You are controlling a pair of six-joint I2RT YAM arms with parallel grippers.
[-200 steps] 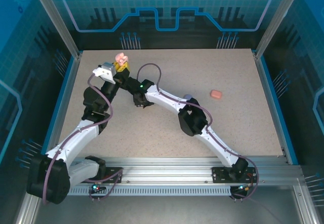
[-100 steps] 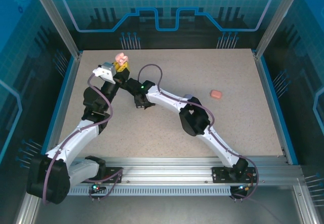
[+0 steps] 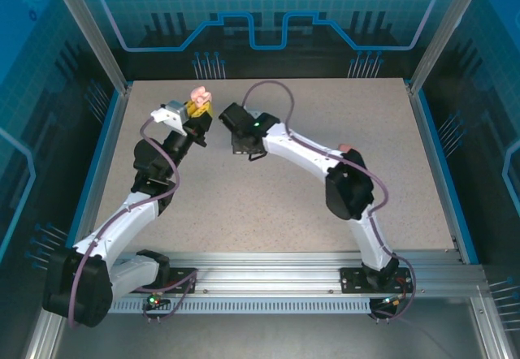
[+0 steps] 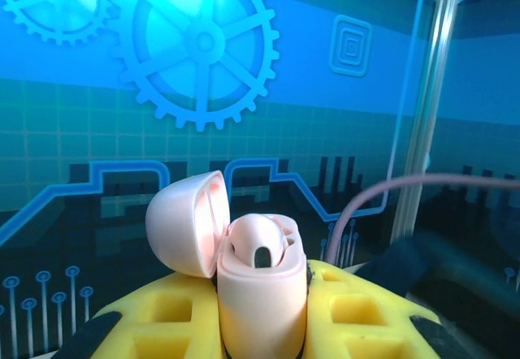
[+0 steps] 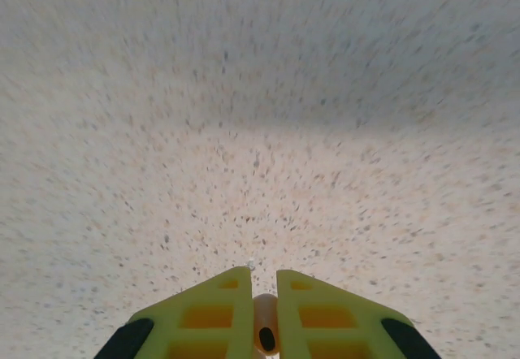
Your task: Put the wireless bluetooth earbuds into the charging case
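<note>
Earbud (image 5: 266, 331), a peach-pink bud with a dark oval spot, sits pinched between the yellow fingers of the right gripper (image 5: 262, 279), which is closed on it and points down at the speckled worktop (image 3: 284, 205) near the far edge, left of centre. Just beside it, towards the far left corner, the left gripper (image 4: 262, 314) clamps a pale pink charging case (image 4: 260, 266) upright, its lid (image 4: 183, 225) swung open to the left.

The left arm (image 3: 122, 221) and right arm (image 3: 302, 151) had white shells, black joints, looping purple cables (image 3: 268, 84) and yellow pocketed jaws.
</note>
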